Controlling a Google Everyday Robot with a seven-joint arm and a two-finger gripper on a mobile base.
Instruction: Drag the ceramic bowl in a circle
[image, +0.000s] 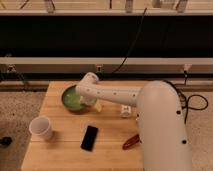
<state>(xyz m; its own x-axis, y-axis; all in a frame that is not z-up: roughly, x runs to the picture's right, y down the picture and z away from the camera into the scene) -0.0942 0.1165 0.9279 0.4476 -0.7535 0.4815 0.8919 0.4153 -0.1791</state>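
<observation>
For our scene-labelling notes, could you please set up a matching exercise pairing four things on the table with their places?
Things:
1. ceramic bowl
2. white cup
3. black phone
4. tool

Places:
A. front left of the table
B. at the bowl's right rim
C. back left of the table
D. front middle of the table

Pairs: 1-C, 2-A, 3-D, 4-B

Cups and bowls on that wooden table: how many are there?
2. The ceramic bowl sits at the far left, with the gripper at its right edge. The white paper cup stands near the left front corner. The arm may hide more.
</observation>
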